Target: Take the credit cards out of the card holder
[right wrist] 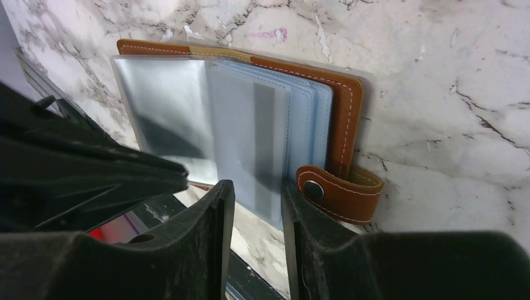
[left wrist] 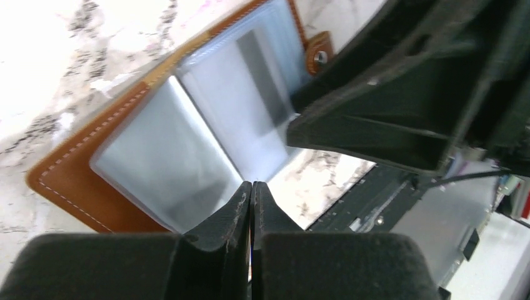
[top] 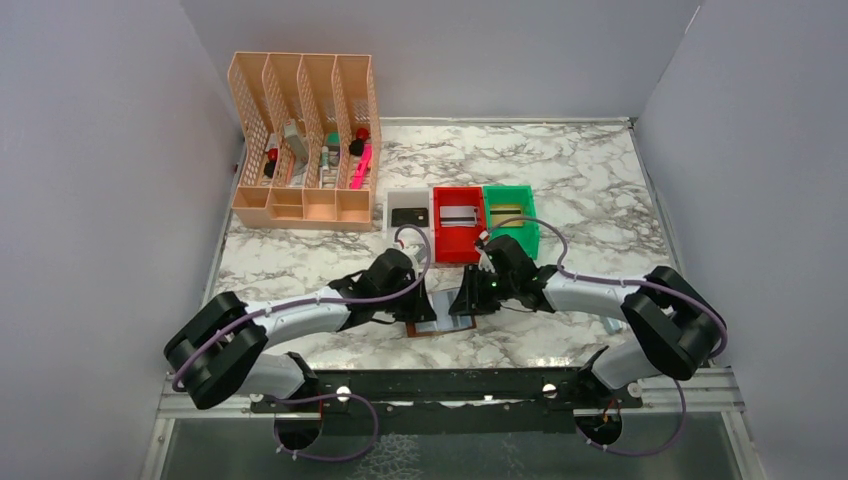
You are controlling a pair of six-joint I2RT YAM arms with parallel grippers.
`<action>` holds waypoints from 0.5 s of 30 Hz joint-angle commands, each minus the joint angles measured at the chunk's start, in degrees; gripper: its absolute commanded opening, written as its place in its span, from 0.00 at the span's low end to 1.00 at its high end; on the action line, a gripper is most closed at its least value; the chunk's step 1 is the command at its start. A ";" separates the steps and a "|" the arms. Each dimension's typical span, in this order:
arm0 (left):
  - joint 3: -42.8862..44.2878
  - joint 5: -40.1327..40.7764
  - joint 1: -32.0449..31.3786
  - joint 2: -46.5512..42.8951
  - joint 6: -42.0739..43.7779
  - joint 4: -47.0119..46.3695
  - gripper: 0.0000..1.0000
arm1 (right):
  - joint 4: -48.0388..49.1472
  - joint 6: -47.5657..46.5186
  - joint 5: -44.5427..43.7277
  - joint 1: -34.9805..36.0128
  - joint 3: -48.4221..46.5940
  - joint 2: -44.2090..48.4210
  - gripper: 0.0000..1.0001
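Down at 6 o'clock on the marble bench (top: 600,190), close to both arms: brown leather card holder (top: 432,320), lying open and flat, with pale blue-grey see-through pockets facing up. Small brown snap tab (right wrist: 337,190) sticking out at 3 o'clock of the holder in the right wrist view, with a shiny round stud on it.

Left pincer (left wrist: 251,194) reaching in from 8 o'clock, squeezed all the way shut, tips pressed tight together. Sits right at the near edge of the pocket pages, about at the fold. Cannot tell about any thin page caught between the tips.

Right pincer (right wrist: 257,200) reaching in from 4 o'clock, partly open, with a plain gap between its two black fingers (right wrist: 206,237). Sits at the edge of the right-hand pocket pages, just beside the snap tab, with pale blue pages showing in the gap. Cannot tell about a real hold on a page. Dark stripe showing through one pocket, too blurry to name.

Up at 12 o'clock from the holder: three small bins in a row, side by side. White bin (top: 395,200) at 11 o'clock, with a black card (top: 410,214) inside. Red bin (top: 455,248) at 12 o'clock, with a silvery-white card (top: 459,214). Green bin (top: 508,190) at 1 o'clock, with a gold card (top: 505,210). All three cards flat, well apart from the holder.

Far off at 10 o'clock: peach file rack (top: 305,205) with four slots, pens and markers (top: 358,168) standing inside.
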State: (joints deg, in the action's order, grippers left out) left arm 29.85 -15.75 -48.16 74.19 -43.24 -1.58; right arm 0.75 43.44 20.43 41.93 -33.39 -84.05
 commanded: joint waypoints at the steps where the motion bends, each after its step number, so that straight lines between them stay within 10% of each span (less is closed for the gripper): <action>1: -1.12 5.61 -0.36 2.97 -0.54 -0.52 0.05 | 2.49 1.99 -0.89 0.28 1.68 -1.93 0.39; 15: -6.00 9.53 -1.06 3.22 -3.31 -2.83 0.00 | 16.98 9.71 9.50 0.32 4.03 -1.74 0.35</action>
State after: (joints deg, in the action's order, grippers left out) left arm 26.02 -9.82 -48.88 77.82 -46.22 -5.69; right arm 11.14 50.02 24.12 41.87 -29.78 -85.23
